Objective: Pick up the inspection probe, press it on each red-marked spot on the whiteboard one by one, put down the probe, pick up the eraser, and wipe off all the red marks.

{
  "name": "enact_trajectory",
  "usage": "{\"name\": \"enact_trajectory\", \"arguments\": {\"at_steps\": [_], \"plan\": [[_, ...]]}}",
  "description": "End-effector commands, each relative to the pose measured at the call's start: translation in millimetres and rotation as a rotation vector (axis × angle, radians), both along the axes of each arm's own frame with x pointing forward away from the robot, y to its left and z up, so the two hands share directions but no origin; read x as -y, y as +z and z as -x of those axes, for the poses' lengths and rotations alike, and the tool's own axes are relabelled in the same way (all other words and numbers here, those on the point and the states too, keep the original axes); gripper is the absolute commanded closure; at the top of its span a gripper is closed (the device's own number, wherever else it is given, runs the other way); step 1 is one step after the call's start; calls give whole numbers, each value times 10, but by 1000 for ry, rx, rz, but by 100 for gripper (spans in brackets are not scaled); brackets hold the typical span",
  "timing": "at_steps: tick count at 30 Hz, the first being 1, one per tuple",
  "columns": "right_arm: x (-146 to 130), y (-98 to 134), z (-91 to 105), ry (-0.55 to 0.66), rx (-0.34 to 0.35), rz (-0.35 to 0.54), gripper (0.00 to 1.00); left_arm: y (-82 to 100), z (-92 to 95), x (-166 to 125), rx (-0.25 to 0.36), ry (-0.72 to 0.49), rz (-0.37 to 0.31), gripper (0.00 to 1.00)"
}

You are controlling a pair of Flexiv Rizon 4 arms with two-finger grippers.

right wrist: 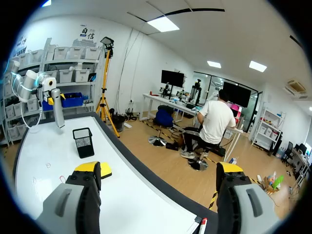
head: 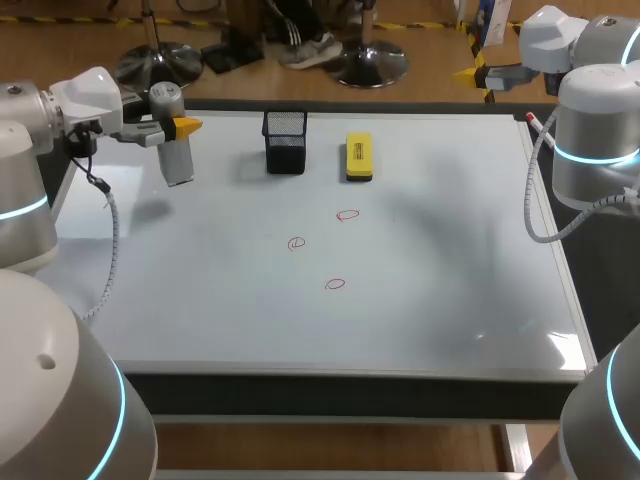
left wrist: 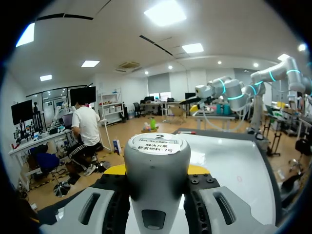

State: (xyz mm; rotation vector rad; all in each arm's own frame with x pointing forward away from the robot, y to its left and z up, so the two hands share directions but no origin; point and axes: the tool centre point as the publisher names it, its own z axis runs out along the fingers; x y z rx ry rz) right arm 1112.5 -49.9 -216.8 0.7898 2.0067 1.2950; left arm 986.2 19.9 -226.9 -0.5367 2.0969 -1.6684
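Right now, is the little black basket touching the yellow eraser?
Apart. The head view shows a strip of bare whiteboard between the black basket and the yellow eraser, which sit side by side.

A robotics lab laid out like an open-plan office. Two robot arms, the left arm (head: 60, 110) and the right arm (head: 595, 130), flank a whiteboard (head: 200, 280) that serves as the tabletop. Around it are shelving with storage bins (right wrist: 73, 53), a yellow tripod (right wrist: 103, 92), desks with monitors (right wrist: 173, 78), panel ceiling lights (left wrist: 165, 12) and a wooden floor (right wrist: 161, 165).
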Motion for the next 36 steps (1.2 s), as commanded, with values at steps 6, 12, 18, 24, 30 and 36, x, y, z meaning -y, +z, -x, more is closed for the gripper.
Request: {"name": "enact_trajectory", "arguments": {"at_steps": [6, 12, 18, 24, 30, 36], "plan": [[3, -2, -4, 1, 0, 0, 0, 5, 6, -3, 2, 1, 1, 100], [-139, -31, -47, 157, -24, 87, 0, 5, 6, -3, 2, 1, 1, 100], [-338, -112, -33, 376, -52, 301, 0, 5, 6, -3, 2, 1, 1, 100], [-553, -235, -31, 628, -113, 538, 0, 5, 6, -3, 2, 1, 1, 100], [-790, -349, -45, 855, -162, 777, 0, 5, 6, -3, 2, 1, 1, 100], [-987, -428, -39, 1029, -179, 941, 0, 5, 6, -3, 2, 1, 1, 100]]}}
